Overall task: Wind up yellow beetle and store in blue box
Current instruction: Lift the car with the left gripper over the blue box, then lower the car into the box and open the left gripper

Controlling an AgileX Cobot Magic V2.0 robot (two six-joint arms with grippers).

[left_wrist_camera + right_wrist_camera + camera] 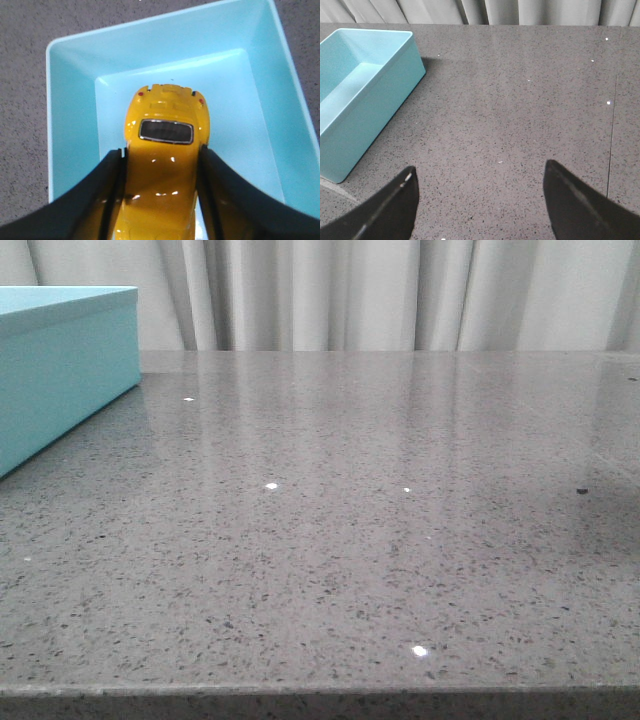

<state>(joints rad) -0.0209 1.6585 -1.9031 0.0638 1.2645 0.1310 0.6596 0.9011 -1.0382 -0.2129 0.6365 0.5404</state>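
Left gripper (160, 200) is clamped on the yellow beetle (164, 150), one black finger against each flank of the body, roof and rear window facing the wrist camera. The car hangs directly over the open blue box (75, 55), with the box floor visible all round its tail. Reading: a side grip leaves the wheels free and the underside facing down, so the toy can be set flat on the box floor. Whether the wheels already touch the floor cannot be told from this angle.

Front view: only the box (60, 370) at the far left of the grey table (350, 540); neither arm nor car is visible there.

Right gripper (480, 200): fingers spread wide, holding nothing, over bare tabletop with the box (365, 90) well to its left. Probably parked clear so it does not obstruct the placement.

Judgement: storing step in hand; release is not yet made.
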